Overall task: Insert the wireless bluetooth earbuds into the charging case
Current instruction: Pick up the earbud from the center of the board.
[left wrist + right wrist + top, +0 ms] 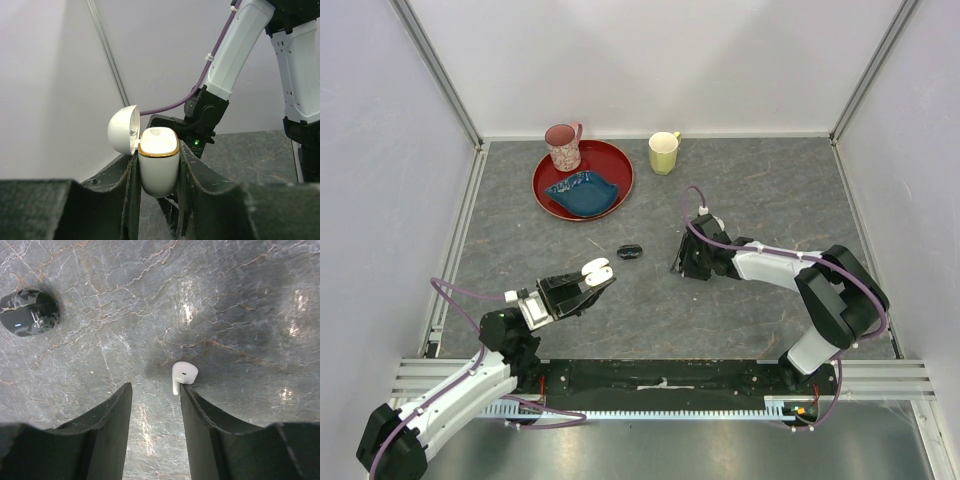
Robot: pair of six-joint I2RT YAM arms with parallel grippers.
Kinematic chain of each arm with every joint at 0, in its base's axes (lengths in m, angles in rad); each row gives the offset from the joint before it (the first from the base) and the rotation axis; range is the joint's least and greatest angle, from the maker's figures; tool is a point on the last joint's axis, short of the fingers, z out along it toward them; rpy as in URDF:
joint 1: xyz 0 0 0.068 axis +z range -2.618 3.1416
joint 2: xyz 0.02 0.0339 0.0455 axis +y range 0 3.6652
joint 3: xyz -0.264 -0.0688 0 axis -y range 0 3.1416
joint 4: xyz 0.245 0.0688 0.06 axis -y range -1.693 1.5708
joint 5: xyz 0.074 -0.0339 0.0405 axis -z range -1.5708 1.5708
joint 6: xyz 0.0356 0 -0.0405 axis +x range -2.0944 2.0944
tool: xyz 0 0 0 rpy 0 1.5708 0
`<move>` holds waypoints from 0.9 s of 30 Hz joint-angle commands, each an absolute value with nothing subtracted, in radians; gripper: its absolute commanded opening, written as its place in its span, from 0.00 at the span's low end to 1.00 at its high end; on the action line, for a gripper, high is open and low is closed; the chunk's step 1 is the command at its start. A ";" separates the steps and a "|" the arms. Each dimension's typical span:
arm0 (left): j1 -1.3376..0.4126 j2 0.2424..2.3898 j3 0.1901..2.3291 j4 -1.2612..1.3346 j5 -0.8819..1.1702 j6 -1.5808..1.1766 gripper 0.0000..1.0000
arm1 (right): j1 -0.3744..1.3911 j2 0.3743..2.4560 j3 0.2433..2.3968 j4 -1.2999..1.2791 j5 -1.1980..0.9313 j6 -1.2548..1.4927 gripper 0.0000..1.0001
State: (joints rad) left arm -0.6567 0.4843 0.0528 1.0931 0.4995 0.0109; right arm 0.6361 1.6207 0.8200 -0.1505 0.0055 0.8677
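- Two arms are in view, each with one claw; the left claw (592,276) is near the front left and the right claw (155,390) is near the middle of the table (770,200).
- One charging case (159,170) is visible: white and glossy, with a gold rim around its mouth.
- The left claw is clamped on the case, one pad pressed against each side of the body, holding it upright off the table.
- The case's lid (124,130) is swung open on its hinge and tilts away to one side.
- Something white sits in the case's mouth; whether it is an earbud cannot be told.
- One earbud (183,376) is plainly visible, lying on the table with its bulb end away from the claw and its stem pointing back towards it.
- The right claw hangs just above the table with its jaws apart and nothing between them.
- The earbud lies at the tip of that claw's right-hand finger (200,410), touching it or very nearly so, just outside the gap.
- One small black glossy object (29,311) lies on the table well off to the other side of the right claw.
- At the back there are two mugs, a pink mug (563,146) and a yellow mug (664,152).
- One red plate (615,165) carries one blue dish (582,190), and the pink mug stands at its rear edge.
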 commanded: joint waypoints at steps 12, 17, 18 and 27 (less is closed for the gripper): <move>-0.660 0.466 0.017 1.112 0.466 0.066 0.02 | 0.653 1.546 0.861 -0.278 0.120 0.868 0.49; -0.660 0.474 0.015 1.120 0.469 0.066 0.02 | 0.652 1.554 0.897 -0.321 0.195 0.879 0.48; -0.660 0.474 0.015 1.120 0.469 0.066 0.02 | 0.653 1.563 0.908 -0.328 0.198 0.877 0.48; -0.660 0.474 0.012 1.120 0.459 0.066 0.02 | 0.666 1.672 1.034 -0.420 0.248 0.873 0.45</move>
